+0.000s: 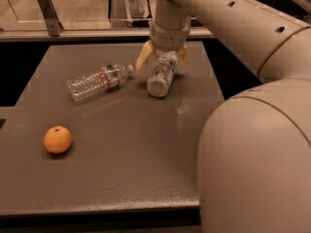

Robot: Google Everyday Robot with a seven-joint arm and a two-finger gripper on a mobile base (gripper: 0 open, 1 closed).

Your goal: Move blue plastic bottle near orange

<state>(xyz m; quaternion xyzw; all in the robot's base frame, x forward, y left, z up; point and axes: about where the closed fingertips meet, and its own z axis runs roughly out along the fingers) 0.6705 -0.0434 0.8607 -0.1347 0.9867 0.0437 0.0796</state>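
The blue plastic bottle (161, 75) lies on its side at the back middle of the dark table (126, 169), its wide pale label facing up. My gripper (164, 57) is open and lowered over the bottle's far end, with one fingertip (143, 58) on its left and the other on its right. The orange (58, 140) sits alone at the front left of the table, well away from the bottle and the gripper.
A slim clear ribbed bottle (97, 81) with a red-edged label lies on its side just left of the blue bottle. My arm's large pale body (257, 154) fills the right side of the view. A rail (73, 33) runs behind the table.
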